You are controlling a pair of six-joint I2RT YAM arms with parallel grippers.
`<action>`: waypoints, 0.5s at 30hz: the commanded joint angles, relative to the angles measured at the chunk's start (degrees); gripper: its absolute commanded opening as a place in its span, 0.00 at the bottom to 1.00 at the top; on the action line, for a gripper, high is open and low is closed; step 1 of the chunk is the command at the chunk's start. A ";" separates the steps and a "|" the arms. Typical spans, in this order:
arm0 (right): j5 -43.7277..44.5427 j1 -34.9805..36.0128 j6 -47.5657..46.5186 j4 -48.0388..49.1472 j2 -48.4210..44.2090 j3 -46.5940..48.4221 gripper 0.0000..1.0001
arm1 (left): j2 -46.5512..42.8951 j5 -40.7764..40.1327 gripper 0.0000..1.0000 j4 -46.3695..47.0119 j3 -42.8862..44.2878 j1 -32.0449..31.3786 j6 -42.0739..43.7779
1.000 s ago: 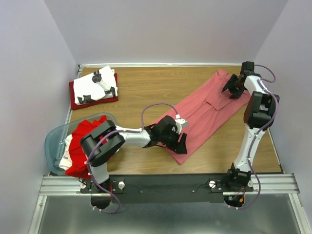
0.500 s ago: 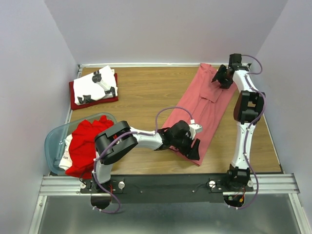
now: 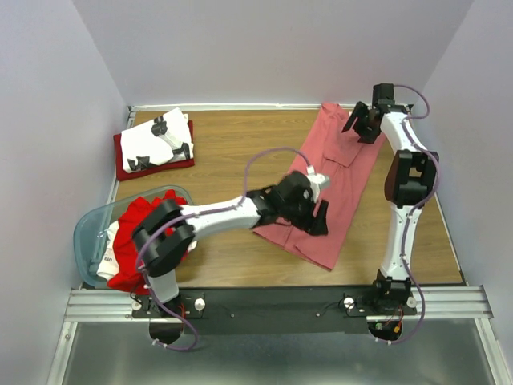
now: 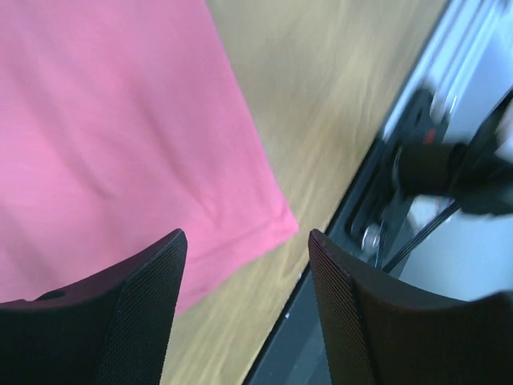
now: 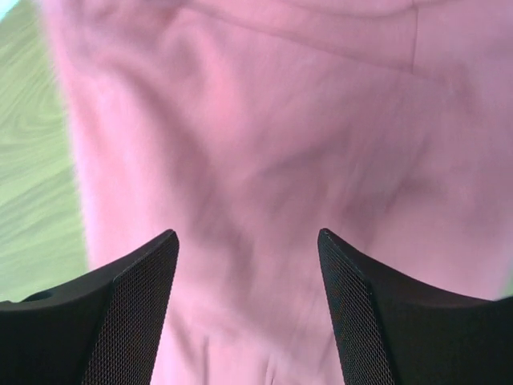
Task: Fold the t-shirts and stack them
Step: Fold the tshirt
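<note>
The salmon-pink t-shirt (image 3: 346,172) is lying as a long strip on the right of the table (image 3: 232,152), apparently mid-fold. The left gripper (image 3: 317,218) and right gripper (image 3: 360,127) are hanging spread over its near and far ends. The next move is probably calling for pinching an end.

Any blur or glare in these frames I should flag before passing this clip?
Top external: sharp except for the motion-blurred left arm, evenly lit, no glare, soft shadows on the table. Left wrist: the metal rail at right is smeared, the salmon-pink shirt slightly soft, the left tool crisp. Right wrist: shirt and wood grain blurred throughout, the right tool sharp.
</note>
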 commanded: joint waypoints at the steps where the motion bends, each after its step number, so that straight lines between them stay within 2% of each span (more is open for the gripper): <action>1: -1.81 0.94 -0.84 -0.52 -12.89 -5.64 0.77 | -9.89 -7.68 0.71 -7.16 3.68 5.76 3.97; 4: 0.65 2.87 -1.01 -0.43 -22.56 -16.35 0.77 | -14.20 -7.86 0.72 -8.05 0.09 9.54 6.17; 5: 2.74 5.48 -0.58 -0.52 -27.63 -19.43 0.77 | -14.99 -7.86 0.72 -8.74 -1.23 10.61 7.22; 6: 3.55 6.73 0.90 -0.52 -30.03 -26.60 0.77 | -16.48 -7.95 0.72 -9.62 -2.46 11.57 7.66; 8: 5.04 9.10 3.11 -0.43 -35.22 -33.84 0.77 | -17.80 -8.91 0.72 -12.26 -5.71 14.56 9.15; 12: 8.72 17.28 9.17 -1.57 -50.40 -51.69 0.77 | -21.15 -11.64 0.72 -13.06 -10.64 19.22 12.15; 14: 9.61 20.43 14.26 -3.32 -55.52 -60.97 0.76 | -21.24 -11.29 0.72 -13.41 -12.48 21.24 12.33; 15: 9.70 21.76 17.85 -3.77 -61.12 -63.56 0.76 | -21.41 -11.46 0.72 -13.24 -13.97 21.43 12.50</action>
